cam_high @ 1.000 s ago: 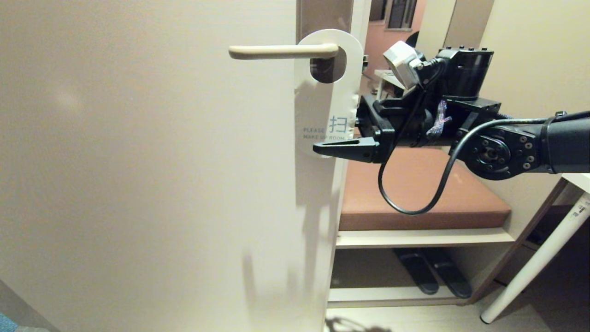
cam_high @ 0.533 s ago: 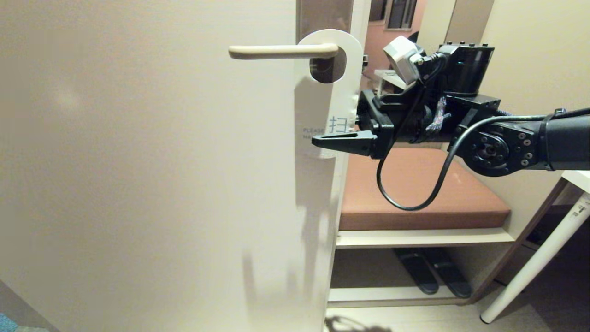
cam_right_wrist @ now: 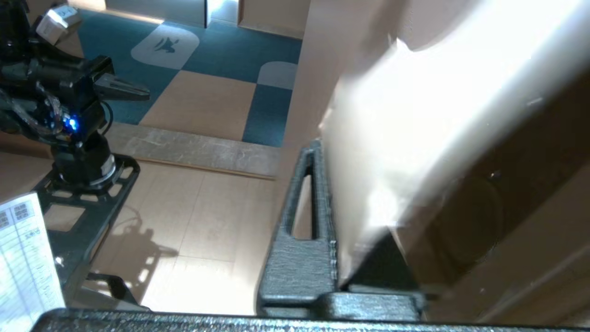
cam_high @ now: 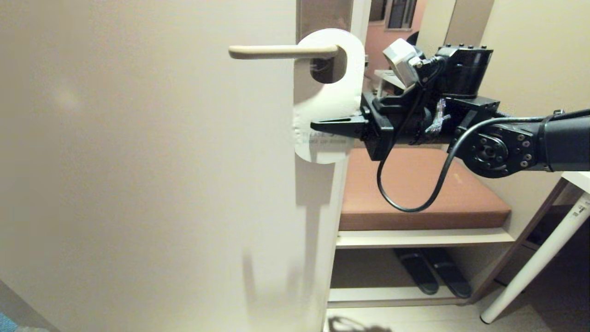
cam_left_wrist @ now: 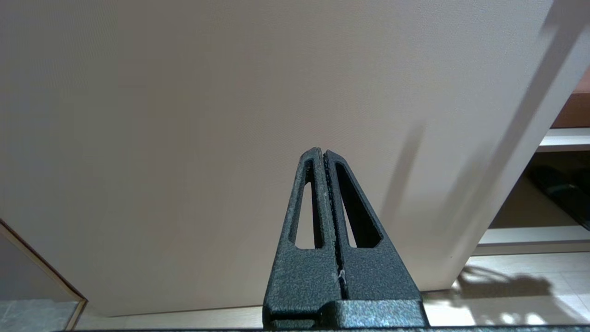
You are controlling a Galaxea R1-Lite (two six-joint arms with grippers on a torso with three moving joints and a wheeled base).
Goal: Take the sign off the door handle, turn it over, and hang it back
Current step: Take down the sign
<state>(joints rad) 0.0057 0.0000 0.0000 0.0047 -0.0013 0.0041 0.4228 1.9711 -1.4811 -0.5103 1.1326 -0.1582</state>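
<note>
Far left in the head view is the plain cream door point(cam_high: 138, 161), filling most of the frame. Across its upper middle runs the door handle point(cam_high: 281, 51), a slim beige lever pointing left. The sign point(cam_high: 329, 99) hangs from the handle's elbow by its oval hole, white face outward, and its lower half bows away from the door (the printed words near the bottom are too smeared to read).

Just right of the sign's lower part, the right hand point(cam_high: 322, 125) reaches in level from the right side of the frame, its black fingers pressed together on the card's edge. In the right wrist view the sign point(cam_right_wrist: 415, 129) appears as a bright, blurred sheet, seemingly pinched between the two fingers point(cam_right_wrist: 304, 221).

The left hand point(cam_left_wrist: 324, 159) is outside the head view; its own camera shows its fingers fully closed on nothing, pointing at the lower door.

Lower right in the head view, a brown cushioned bench point(cam_high: 415, 193) sits beyond the door's edge.
</note>
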